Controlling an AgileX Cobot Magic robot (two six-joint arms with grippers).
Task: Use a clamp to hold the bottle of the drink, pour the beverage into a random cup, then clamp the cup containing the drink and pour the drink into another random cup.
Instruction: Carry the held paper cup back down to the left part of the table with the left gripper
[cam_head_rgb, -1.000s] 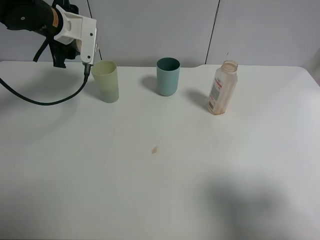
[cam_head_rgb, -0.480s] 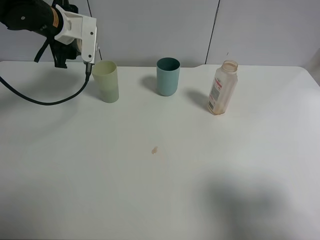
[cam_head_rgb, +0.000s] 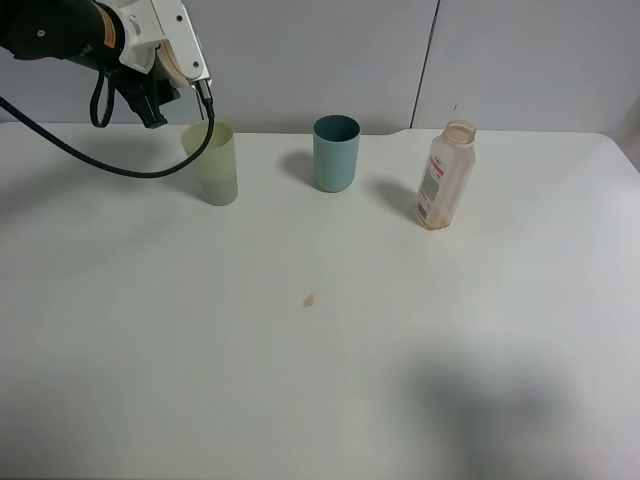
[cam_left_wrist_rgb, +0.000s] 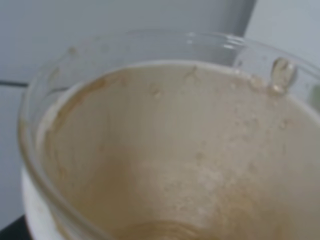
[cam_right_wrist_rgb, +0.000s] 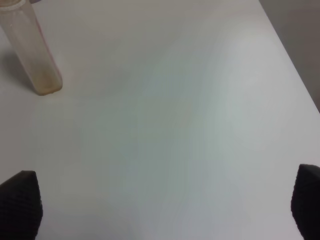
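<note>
Two end effectors are mine: the left end effector (cam_head_rgb: 160, 100) grips the brown-stained white cup (cam_left_wrist_rgb: 170, 150) above the pale yellow-green plastic tumbler (cam_head_rgb: 212, 163). My right end effector (cam_right_wrist_rgb: 162, 200) stands open over the white table (cam_right_wrist_rgb: 165, 125), near the clear plastic bottle (cam_right_wrist_rgb: 35, 55).

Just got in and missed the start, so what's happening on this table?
The left arm's claw holds a brown-stained cup up by the yellow-green tumbler, as if pouring into it. The wrist view shows little or no drink left in that cup. The teal cup and near-empty bottle stand untouched; the right claw hangs open.
</note>
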